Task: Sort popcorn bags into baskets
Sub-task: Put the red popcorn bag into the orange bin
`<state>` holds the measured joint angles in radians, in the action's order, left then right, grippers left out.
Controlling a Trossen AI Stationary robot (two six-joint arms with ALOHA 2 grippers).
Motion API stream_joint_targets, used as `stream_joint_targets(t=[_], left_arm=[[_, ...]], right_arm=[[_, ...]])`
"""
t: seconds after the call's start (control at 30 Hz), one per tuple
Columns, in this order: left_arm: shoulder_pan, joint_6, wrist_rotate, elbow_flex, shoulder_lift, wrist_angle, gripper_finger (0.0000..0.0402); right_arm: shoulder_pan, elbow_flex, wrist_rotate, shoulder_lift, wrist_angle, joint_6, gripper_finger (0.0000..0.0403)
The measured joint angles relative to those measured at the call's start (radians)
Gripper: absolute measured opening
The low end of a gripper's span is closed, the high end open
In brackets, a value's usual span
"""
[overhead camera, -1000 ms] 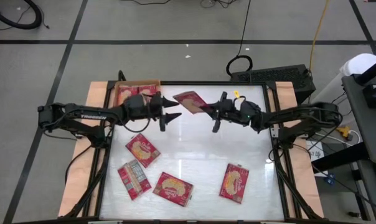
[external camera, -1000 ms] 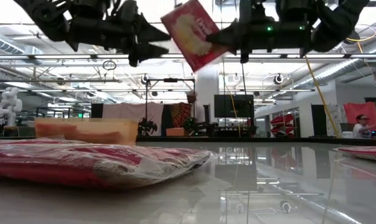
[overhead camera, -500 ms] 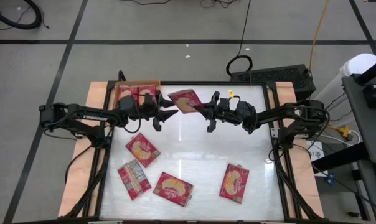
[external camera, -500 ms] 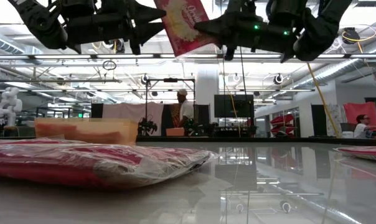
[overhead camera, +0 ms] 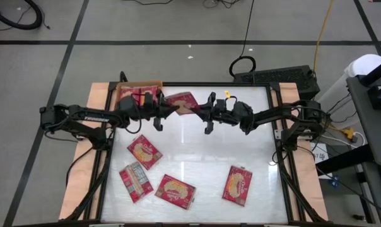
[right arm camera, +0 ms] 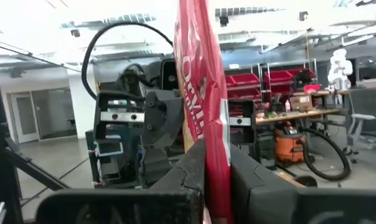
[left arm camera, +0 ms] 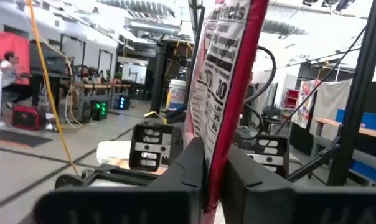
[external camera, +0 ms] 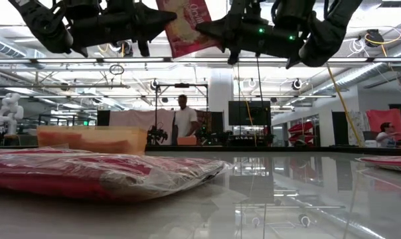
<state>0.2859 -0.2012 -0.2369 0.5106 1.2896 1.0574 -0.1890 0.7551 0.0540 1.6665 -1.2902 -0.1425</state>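
A red popcorn bag (overhead camera: 181, 102) hangs in the air over the far middle of the table, between my two grippers. My left gripper (overhead camera: 170, 110) is shut on its left end and my right gripper (overhead camera: 200, 108) on its right end. In the low view the bag (external camera: 186, 25) stands high, tilted, its top cut off by the frame. The orange basket (overhead camera: 123, 89) sits at the far left corner with a red bag in it. Several more bags (overhead camera: 144, 152) lie flat on the near half of the table. My left gripper pinches the bag's left end (left arm camera: 224, 138) between its two fingers (left arm camera: 189, 167), coming about level from the table's left. The bag stands on edge in the hold, clear of the table. My right gripper pinches the opposite end (right arm camera: 214, 133) between its two fingers (right arm camera: 191, 163), coming about level from the table's right. The bag rises on edge out of the fingers, lifted clear.
Light wooden boards (overhead camera: 78, 189) flank the glossy white table top (overhead camera: 203, 151). A bag (overhead camera: 237, 185) lies near right, another (overhead camera: 175, 191) near middle. Cables and a black box (overhead camera: 275, 77) lie beyond the far edge. People stand in the room behind.
My right gripper has carried the bag toward the table's left, to my left gripper. My left gripper has tipped up a little and shut on the bag's left end. The bag now sits higher and farther left, held from both sides.
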Motion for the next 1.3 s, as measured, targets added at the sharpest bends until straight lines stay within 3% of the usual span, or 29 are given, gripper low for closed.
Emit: stream_joint_targets(t=[0.2, 0.47, 0.67, 0.87, 1.03, 1.3], left_arm=[[0.076, -0.076, -0.093, 0.000, -0.037, -0.041, 0.0028], [0.242, -0.024, -0.114, 0.000, -0.196, -0.336, 0.0020], [0.407, 0.041, -0.103, 0.001, -0.301, -0.591, 0.0020], [0.555, 0.033, -0.101, 0.001, -0.333, -0.815, 0.0026], [0.617, 0.015, -0.115, 0.013, -0.357, -0.984, 0.0022], [0.680, 0.037, -0.121, 0.020, -0.354, -1.175, 0.0028]], right_arm=[[-0.018, -0.011, -0.004, -0.012, 0.025, 0.019, 0.0033], [-0.041, -0.059, -0.187, -0.071, 0.220, 0.089, 0.0103], [-0.055, -0.126, -0.184, -0.077, 0.236, 0.118, 0.0135], [-0.054, -0.194, -0.181, -0.077, 0.233, 0.126, 0.0139], [-0.051, -0.255, -0.177, -0.077, 0.224, 0.101, 0.0139], [-0.024, -0.323, -0.051, -0.077, 0.163, 0.153, 0.0139]])
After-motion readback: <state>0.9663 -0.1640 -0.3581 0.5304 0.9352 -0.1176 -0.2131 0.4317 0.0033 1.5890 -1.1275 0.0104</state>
